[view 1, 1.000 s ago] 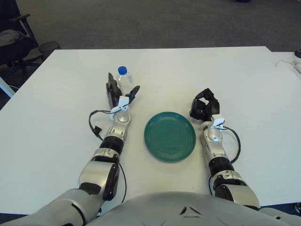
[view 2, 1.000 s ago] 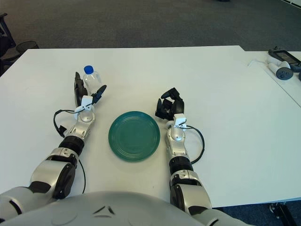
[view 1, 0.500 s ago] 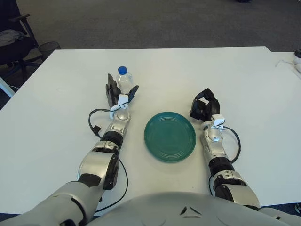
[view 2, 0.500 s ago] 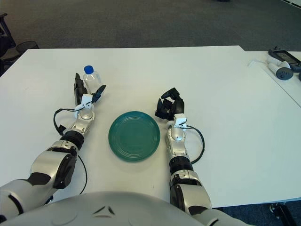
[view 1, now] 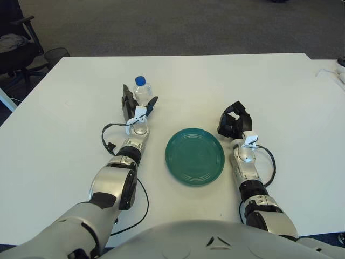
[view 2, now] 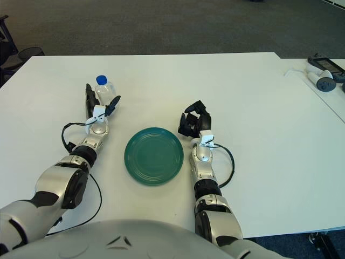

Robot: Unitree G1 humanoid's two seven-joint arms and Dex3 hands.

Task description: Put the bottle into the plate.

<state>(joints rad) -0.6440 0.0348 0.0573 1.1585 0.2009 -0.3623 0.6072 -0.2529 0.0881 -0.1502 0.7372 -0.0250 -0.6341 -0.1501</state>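
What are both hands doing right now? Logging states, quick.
Left hand: open, fingers either side of the bottle, not gripping.
Right hand: curled shut, empty, right of the plate.

1. I see a wide white table (view 1: 226, 81) filling most of my view.
2. Dark grey carpet (view 1: 178, 24) lies beyond its far edge.
3. A black office chair (view 1: 16, 43) stands at far left.
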